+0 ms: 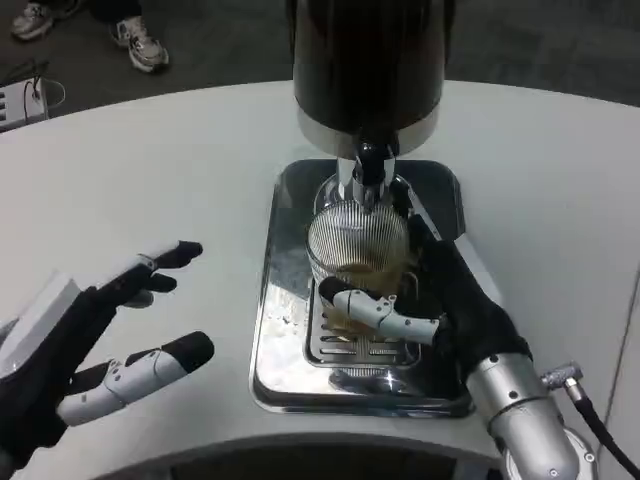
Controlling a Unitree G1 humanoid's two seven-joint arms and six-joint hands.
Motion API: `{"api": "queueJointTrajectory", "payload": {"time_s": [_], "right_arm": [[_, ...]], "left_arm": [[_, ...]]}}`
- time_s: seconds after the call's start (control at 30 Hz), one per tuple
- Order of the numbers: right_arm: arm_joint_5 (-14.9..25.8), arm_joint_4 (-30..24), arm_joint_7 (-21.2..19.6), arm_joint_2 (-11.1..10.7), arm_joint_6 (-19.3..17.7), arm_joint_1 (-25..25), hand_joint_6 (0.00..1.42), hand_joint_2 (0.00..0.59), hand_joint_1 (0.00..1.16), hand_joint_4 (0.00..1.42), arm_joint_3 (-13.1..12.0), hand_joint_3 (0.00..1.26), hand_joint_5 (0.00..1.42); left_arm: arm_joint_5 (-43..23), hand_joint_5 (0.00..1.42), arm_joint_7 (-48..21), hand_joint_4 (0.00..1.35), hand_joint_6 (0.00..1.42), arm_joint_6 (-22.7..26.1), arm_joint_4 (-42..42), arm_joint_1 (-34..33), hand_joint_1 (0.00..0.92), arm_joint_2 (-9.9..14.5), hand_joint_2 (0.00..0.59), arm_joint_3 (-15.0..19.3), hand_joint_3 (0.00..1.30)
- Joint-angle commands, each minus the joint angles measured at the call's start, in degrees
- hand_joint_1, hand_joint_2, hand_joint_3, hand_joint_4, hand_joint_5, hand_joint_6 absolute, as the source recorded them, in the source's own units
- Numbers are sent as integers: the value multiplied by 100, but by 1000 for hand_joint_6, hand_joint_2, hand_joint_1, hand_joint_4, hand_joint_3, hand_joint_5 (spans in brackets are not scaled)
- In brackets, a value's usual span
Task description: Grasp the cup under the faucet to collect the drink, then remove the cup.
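Observation:
A clear ribbed cup (357, 245) with amber drink in its bottom stands on the grate of the steel drip tray (285, 330), right under the faucet (367, 170) of the dark dispenser (368, 65). My right hand (440, 300) wraps the cup from the right, thumb across its front, fingers behind it. Over the table at the lower left my left hand (85, 340) hovers with fingers spread and nothing in it.
The round white table (180, 170) curves away on all sides, its front edge close to me. A small device with cables (25, 100) lies at the far left. A person's shoes (140, 40) stand on the floor beyond.

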Motion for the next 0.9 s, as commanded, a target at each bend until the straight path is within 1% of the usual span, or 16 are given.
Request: {"api": "queueJointTrajectory", "payload": {"time_s": [0.03,0.2,0.33,0.43,0.63,0.73,0.9], "right_arm": [[-31,121,-108,112,-126,-86,63,213,792,7,68,0,93],[-81,156,-227,168,-162,-56,75,214,792,45,109,0,137],[-126,149,-375,255,-196,-11,91,218,799,82,138,0,166],[-177,162,-473,304,-197,4,139,218,804,113,182,19,209],[-361,177,-915,542,-251,123,224,218,806,190,278,93,280],[-442,291,-1230,710,-336,176,282,222,816,226,318,133,314],[-555,470,-1605,890,-464,196,342,234,830,291,383,196,373]], "left_arm": [[71,244,-68,164,285,97,-59,113,0,139,64,30,204],[63,241,-105,164,279,150,-29,130,0,195,64,7,202],[64,240,-142,164,277,179,-32,158,0,199,64,-12,201],[60,240,-161,164,276,186,-40,180,0,197,64,-12,201],[47,239,-197,164,276,192,-74,272,0,206,64,20,201],[27,239,-225,164,275,201,-104,344,0,206,64,28,202],[11,239,-261,170,275,209,-137,402,0,211,65,32,207]]}}
